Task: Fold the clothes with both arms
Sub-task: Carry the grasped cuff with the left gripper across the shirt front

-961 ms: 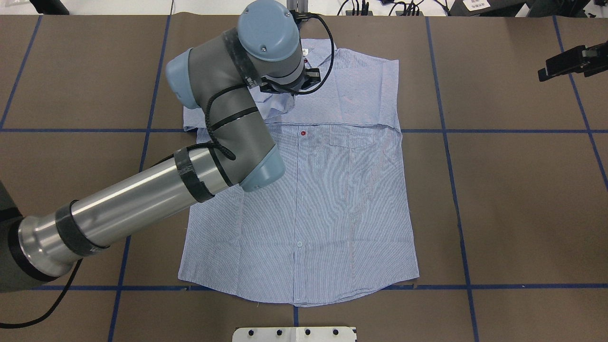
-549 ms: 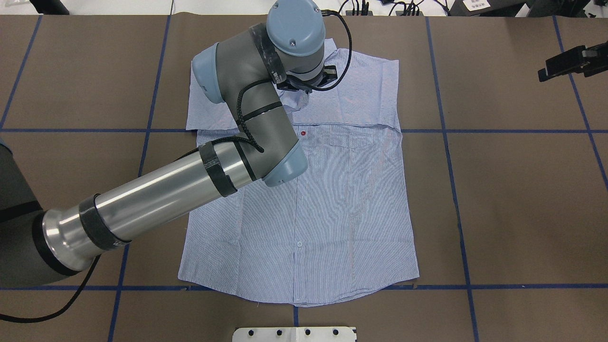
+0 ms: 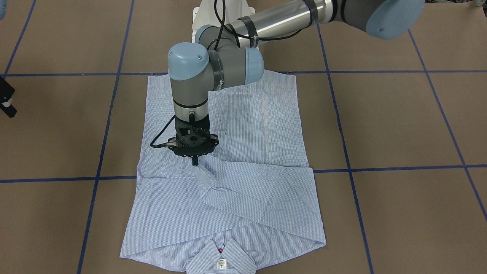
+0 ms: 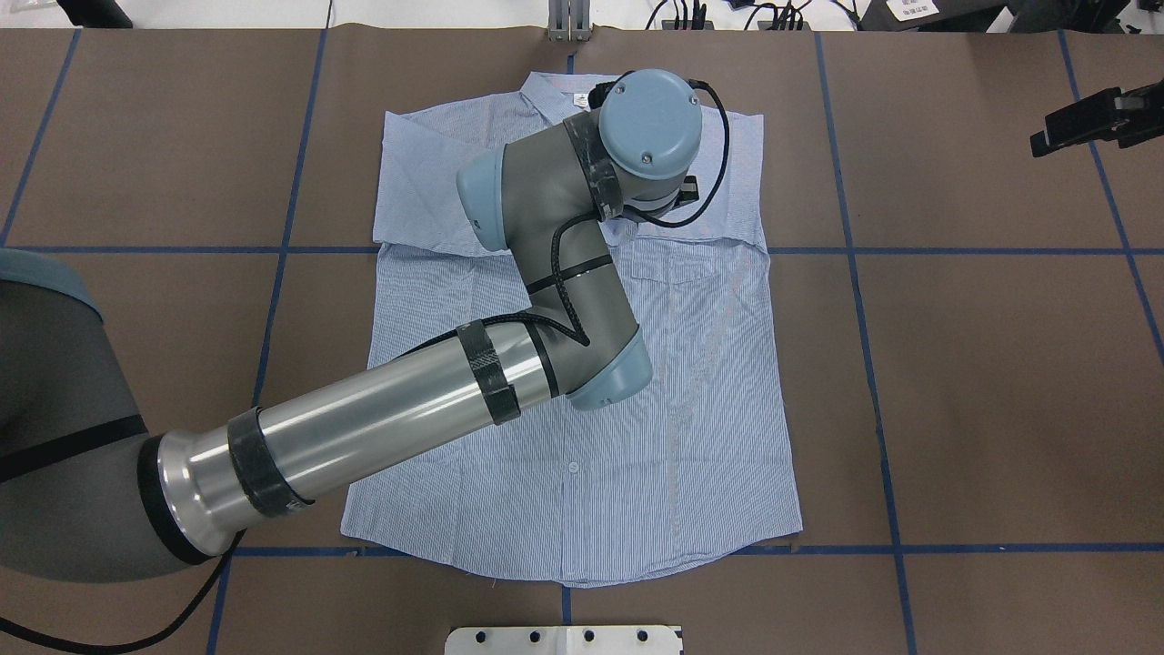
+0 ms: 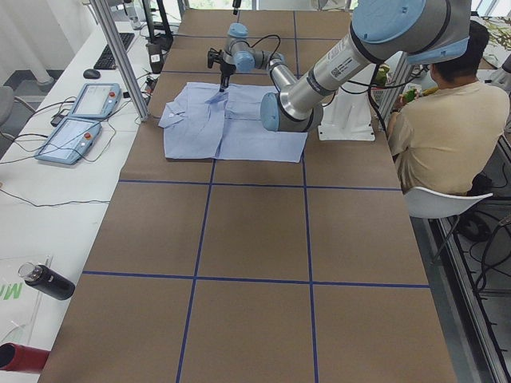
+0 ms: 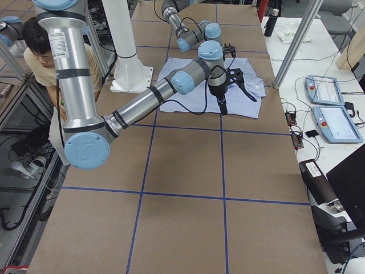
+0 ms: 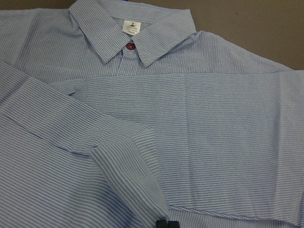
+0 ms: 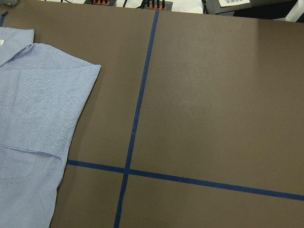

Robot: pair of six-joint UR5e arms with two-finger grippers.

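Shirt lies flat, front up, mid-surface, long axis running from the hem at the robot's side to the collar at the far side; left pincer, clenched on the sleeve, has carried it further toward the robot's right across the chest than 0.5 s ago; right pincer is well apart, and open.

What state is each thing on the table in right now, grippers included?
shirt, flat, front up, body unfolded.
held sleeve, laid across the chest, cuff raised.
other sleeve, folded flat across the chest.
collar, closed at its red button.
left gripper, shut on the held sleeve's cuff.
right gripper, off to the side, jaws open.
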